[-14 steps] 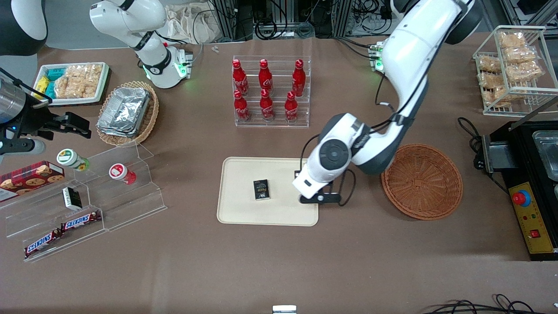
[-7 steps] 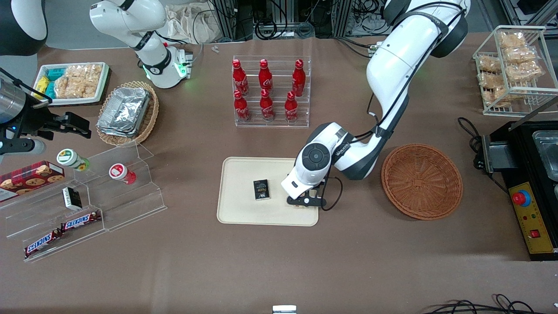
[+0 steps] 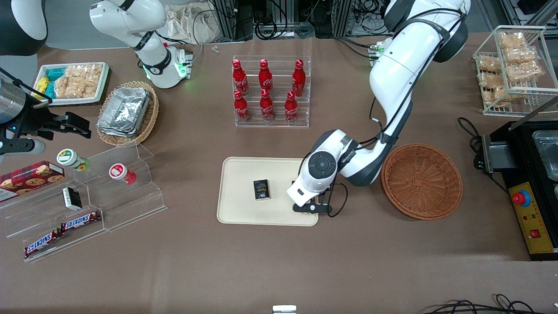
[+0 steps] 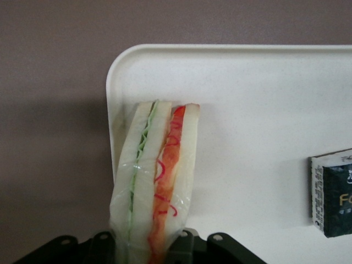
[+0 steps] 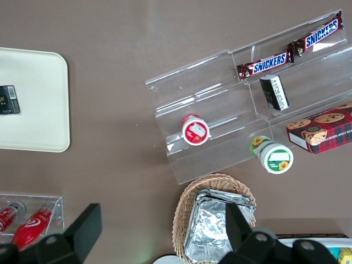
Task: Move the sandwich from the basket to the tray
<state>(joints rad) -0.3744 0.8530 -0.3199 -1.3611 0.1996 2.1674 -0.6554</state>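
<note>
My left gripper is shut on the sandwich, a wedge of white bread with green and red filling in clear wrap. It holds it low over the corner of the cream tray that lies nearest the basket and the front camera. In the left wrist view the sandwich hangs over the tray beside its rounded corner, with the gripper at its base. In the front view the wrist hides the sandwich. The reddish-brown round basket stands beside the tray, toward the working arm's end, with nothing in it.
A small black packet lies on the tray and also shows in the left wrist view. A clear rack of red bottles stands farther from the camera. A clear stepped shelf with snacks stands toward the parked arm's end.
The gripper has lowered the sandwich over the tray's corner, shifting only slightly. The basket and black packet have not moved.
</note>
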